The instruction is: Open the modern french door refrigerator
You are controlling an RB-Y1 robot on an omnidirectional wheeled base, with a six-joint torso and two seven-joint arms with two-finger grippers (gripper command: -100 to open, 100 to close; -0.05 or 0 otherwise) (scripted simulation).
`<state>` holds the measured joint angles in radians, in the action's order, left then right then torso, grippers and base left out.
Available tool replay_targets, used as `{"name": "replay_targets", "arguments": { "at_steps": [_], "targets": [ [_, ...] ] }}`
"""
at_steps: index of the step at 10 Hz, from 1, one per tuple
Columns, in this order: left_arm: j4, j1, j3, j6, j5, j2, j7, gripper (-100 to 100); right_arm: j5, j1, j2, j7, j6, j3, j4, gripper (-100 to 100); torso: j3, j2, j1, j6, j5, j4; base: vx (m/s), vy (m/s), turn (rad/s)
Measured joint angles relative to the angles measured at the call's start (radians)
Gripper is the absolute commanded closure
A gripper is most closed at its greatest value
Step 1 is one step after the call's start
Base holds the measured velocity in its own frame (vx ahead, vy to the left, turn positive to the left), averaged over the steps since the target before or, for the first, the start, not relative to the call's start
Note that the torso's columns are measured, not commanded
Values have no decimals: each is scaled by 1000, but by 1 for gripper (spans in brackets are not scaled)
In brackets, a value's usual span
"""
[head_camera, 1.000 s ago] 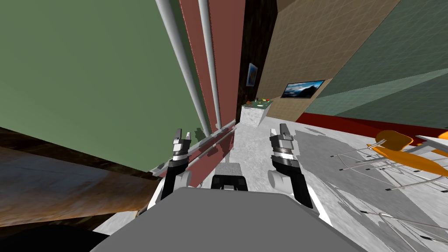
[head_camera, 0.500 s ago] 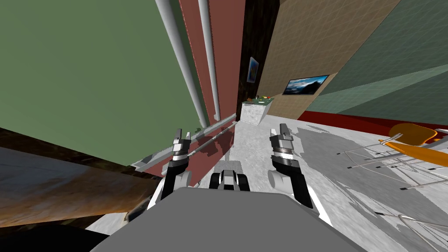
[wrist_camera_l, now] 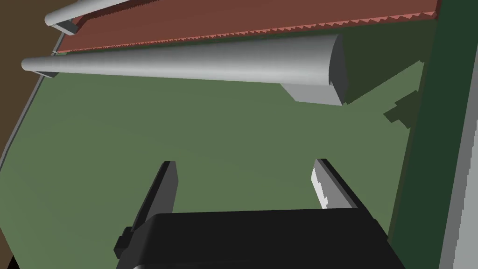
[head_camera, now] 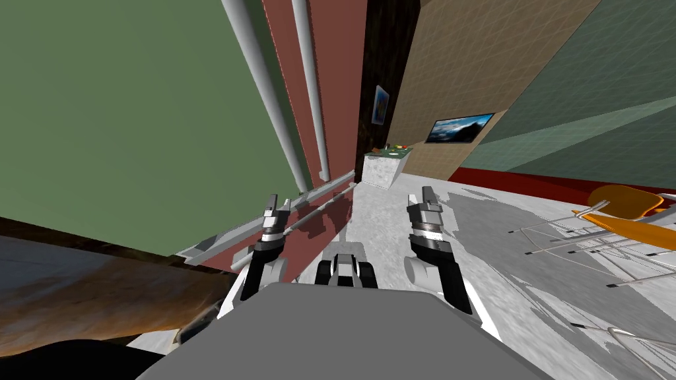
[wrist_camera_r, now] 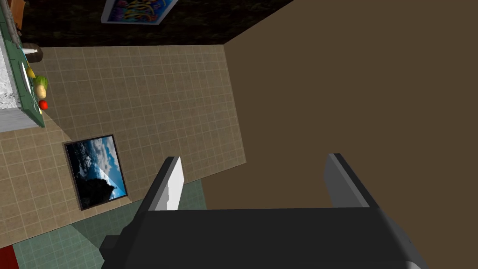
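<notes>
The refrigerator (head_camera: 132,99) stands close in front of me and to the left: a wide green door (wrist_camera_l: 140,130) and, on its right, a red-brown door (head_camera: 337,79), each with a long grey bar handle next to the seam between them. The left gripper (head_camera: 278,202) is low in front of the green door with its two fingers spread and nothing between them; in the left wrist view the green door's handle (wrist_camera_l: 186,63) lies ahead of the fingertips, near but not touching. I judge the doors to be stiff and rather heavy and the handle smooth and rigid. A good hold would be across the bar near its lower end, with the pull following the arc of the hinge on the far left. The right gripper (head_camera: 420,194) is held forward on the right, well away from the refrigerator, also spread and empty. A lower horizontal bar (head_camera: 317,190) runs just behind the left gripper and could catch a finger. A brown surface (head_camera: 99,297) lies near on the left and may limit the swing of the door, but I cannot tell this for sure. An orange chair (head_camera: 620,201) on the right and a small counter (head_camera: 385,170) far ahead are clear of the work.
</notes>
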<state>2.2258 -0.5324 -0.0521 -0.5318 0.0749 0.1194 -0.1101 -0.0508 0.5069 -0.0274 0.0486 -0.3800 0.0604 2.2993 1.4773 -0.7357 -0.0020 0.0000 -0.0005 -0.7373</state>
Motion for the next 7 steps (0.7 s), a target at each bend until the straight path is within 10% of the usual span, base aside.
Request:
{"name": "replay_targets", "arguments": {
  "at_steps": [7],
  "targets": [
    [-104, 58, 51, -97, -95, 8, -67, -100, 0, 0, 0, 0, 0, 0, 0, 0, -1, -2, 3, 0, 1, -1, 156, -97, -33]
  ]
}}
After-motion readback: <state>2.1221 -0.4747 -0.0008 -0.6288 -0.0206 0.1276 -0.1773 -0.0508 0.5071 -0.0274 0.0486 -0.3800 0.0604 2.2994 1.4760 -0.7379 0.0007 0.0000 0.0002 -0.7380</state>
